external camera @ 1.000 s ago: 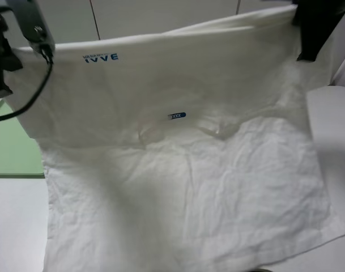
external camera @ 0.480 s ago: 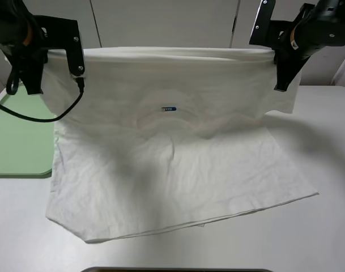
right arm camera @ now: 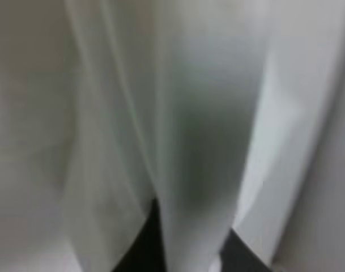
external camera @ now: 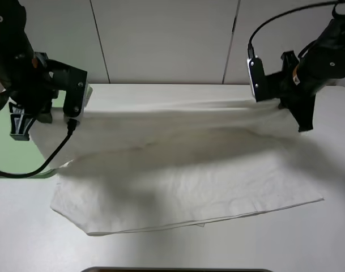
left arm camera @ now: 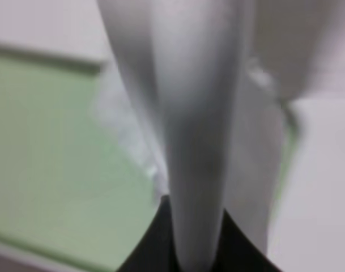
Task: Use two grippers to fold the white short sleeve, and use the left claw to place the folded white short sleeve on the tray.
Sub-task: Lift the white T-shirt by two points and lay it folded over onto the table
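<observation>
The white short sleeve point(external camera: 183, 170) lies doubled over across the table, its upper layer stretched low between my two grippers. At the left of the exterior view my left gripper point(external camera: 19, 126) points down, shut on the shirt's left corner. The left wrist view shows the cloth point(left arm camera: 189, 130) running out of the shut black jaws, with the green tray point(left arm camera: 47, 164) below. My right gripper point(external camera: 305, 120) is shut on the right corner. White cloth point(right arm camera: 189, 141) also fills the right wrist view, coming out of that gripper's shut jaws. The tray point(external camera: 1, 150) shows only as a green strip behind the left arm.
The white table point(external camera: 308, 238) reaches to the front and the right of the shirt. A pale panelled wall point(external camera: 161, 39) stands close behind the table. A dark edge point(external camera: 178, 270) shows at the bottom of the exterior view. A black cable point(external camera: 42, 161) loops down from the left arm.
Both grippers have come down with the shirt's edge, laying the raised layer low. The blue lettering and neck label no longer show.
</observation>
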{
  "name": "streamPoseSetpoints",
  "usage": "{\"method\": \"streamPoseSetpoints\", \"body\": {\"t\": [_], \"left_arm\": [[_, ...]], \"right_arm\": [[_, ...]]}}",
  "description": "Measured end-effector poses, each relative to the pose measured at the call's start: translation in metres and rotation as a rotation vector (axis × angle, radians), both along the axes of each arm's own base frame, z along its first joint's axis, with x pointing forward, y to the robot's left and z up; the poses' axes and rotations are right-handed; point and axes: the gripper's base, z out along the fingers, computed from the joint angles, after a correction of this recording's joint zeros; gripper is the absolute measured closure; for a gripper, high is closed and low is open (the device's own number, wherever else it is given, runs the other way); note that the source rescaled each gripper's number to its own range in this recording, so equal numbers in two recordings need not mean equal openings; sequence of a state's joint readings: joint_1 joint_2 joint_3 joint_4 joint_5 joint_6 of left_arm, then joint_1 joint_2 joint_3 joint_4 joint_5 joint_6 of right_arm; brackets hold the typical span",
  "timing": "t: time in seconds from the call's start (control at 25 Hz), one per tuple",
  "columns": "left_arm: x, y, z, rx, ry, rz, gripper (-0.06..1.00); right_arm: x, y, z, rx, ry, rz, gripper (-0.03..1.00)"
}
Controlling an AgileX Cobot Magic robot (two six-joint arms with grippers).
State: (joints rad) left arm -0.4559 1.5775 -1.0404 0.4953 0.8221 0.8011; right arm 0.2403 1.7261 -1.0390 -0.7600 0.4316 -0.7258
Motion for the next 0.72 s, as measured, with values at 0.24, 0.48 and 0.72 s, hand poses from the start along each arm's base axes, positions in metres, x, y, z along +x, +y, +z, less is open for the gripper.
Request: {"method": "streamPoseSetpoints", "body": {"t": [0.24,0.48,0.72], "left_arm": [[-0.018,-0.006,-0.005,-0.07,0.214,-0.038,0.94],[-0.033,-0.003,-0.022,-0.066,0.322,-0.048,0.94],[-0.054,0.006,-0.054,-0.053,0.378,-0.069,0.94]], "right_arm": [[-0.033,-0.008,-0.034,-0.151,0.259,0.097,0.97],[-0.042,-0.006,-0.039,-0.069,0.342,0.014,0.97],[-0.054,-0.007,-0.046,-0.053,0.413,-0.008,0.97]]}}
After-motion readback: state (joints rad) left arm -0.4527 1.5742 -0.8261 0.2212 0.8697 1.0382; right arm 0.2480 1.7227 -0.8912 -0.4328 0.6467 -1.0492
